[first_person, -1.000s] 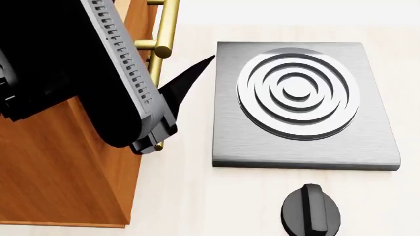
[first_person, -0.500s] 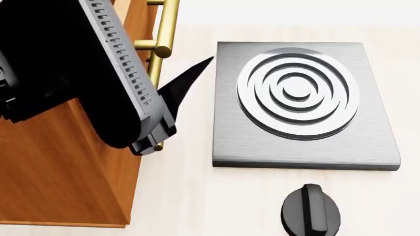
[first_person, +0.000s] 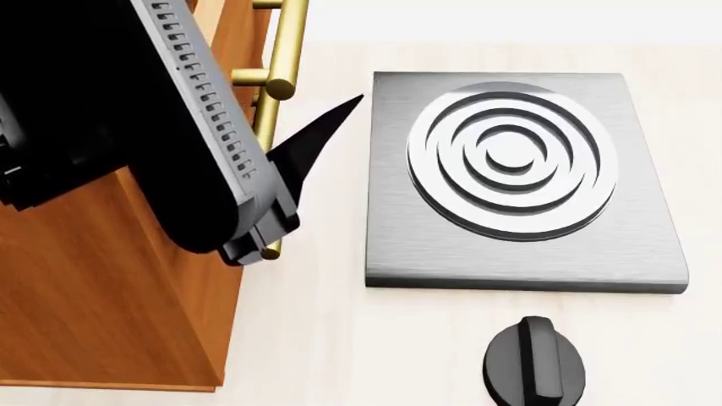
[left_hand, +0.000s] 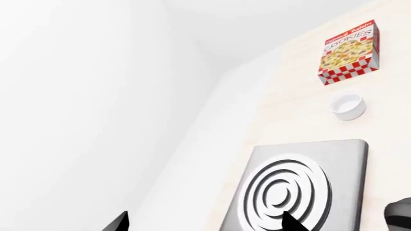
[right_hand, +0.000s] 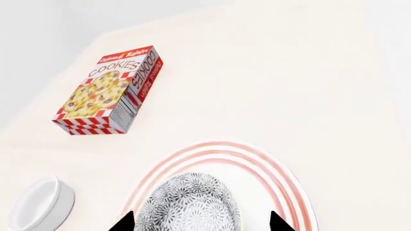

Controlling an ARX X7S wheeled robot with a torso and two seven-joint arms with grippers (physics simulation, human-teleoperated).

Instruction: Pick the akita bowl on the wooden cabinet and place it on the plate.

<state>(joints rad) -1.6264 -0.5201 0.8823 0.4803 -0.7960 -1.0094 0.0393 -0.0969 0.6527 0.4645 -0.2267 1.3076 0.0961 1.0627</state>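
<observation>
Right gripper [right_hand: 200, 222]: jaws spread wide, black tips on either side of the akita bowl [right_hand: 187, 204], no contact visible, holding nothing that could be confirmed. The bowl, white with fine dark grey floral pattern, sat on the plate [right_hand: 282, 183], a white plate with red rings. Cookie box [right_hand: 109, 91] lay flat on the table [right_hand: 270, 72] beyond the plate; plain white cup [right_hand: 40, 204] beside the plate. Left gripper [left_hand: 204, 224]: jaws wide apart, empty, to the left of the grey stove [first_person: 525, 182]. In head view the left arm [first_person: 124, 118] covered the wooden cabinet [first_person: 101, 296]; brass handle [first_person: 276, 85] showed, and a black knob [first_person: 535, 362] near the stove.
</observation>
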